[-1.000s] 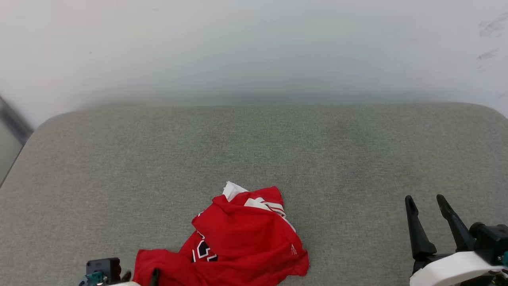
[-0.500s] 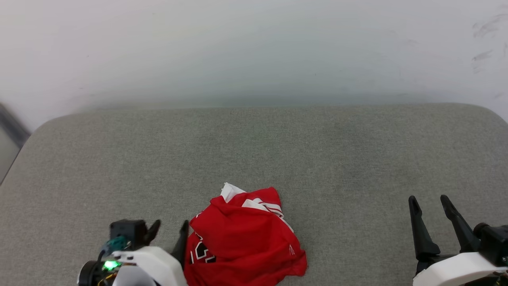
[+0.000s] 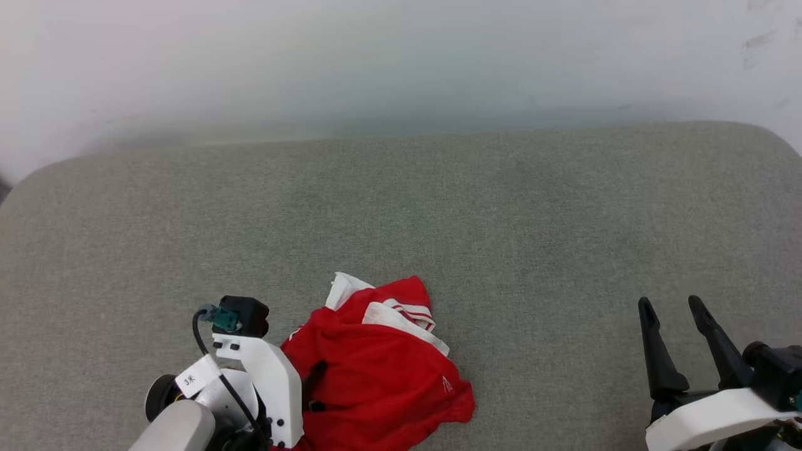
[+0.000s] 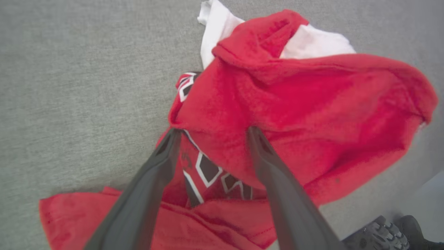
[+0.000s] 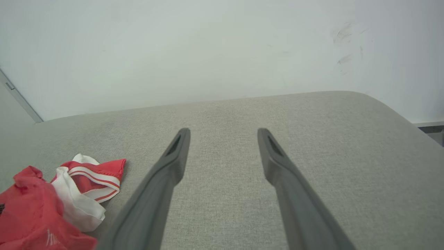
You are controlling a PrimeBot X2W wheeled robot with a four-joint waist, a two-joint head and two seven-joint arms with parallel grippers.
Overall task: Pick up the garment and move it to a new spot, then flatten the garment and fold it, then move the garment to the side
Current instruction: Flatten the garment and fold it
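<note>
Jersey (image 3: 388, 369) check-in, going camera by camera.

Head cam: the red jersey sits crumpled in a heap on the grey fabric cushion (image 3: 438, 207), near the front edge and a bit left of centre. A white sleeve with red-white striped trim (image 3: 404, 313) pokes out at its far side. My left gripper (image 3: 313, 387) is down at the heap's left edge, mostly hidden behind its own white wrist, so only a dark sliver of finger shows against the red. The right gripper (image 3: 670, 304) hovers at the lower right, fingers spread with nothing in them, well apart from the cloth. A white wall (image 3: 376, 56) runs behind the cushion.

Left wrist cam: both fingers are spread wide and not clamped on anything. Their tips sit right at the lower edge of a bulging red fold (image 4: 295, 104); I can't tell whether they're touching it. Between the fingers I can see black lettering with white outlines (image 4: 208, 170). The white sleeve (image 4: 215, 31) is at the top.

Right wrist cam: the fingers gape wide over bare cushion, and the jersey (image 5: 31, 211) is bunched at the lower left, striped trim facing me.
</note>
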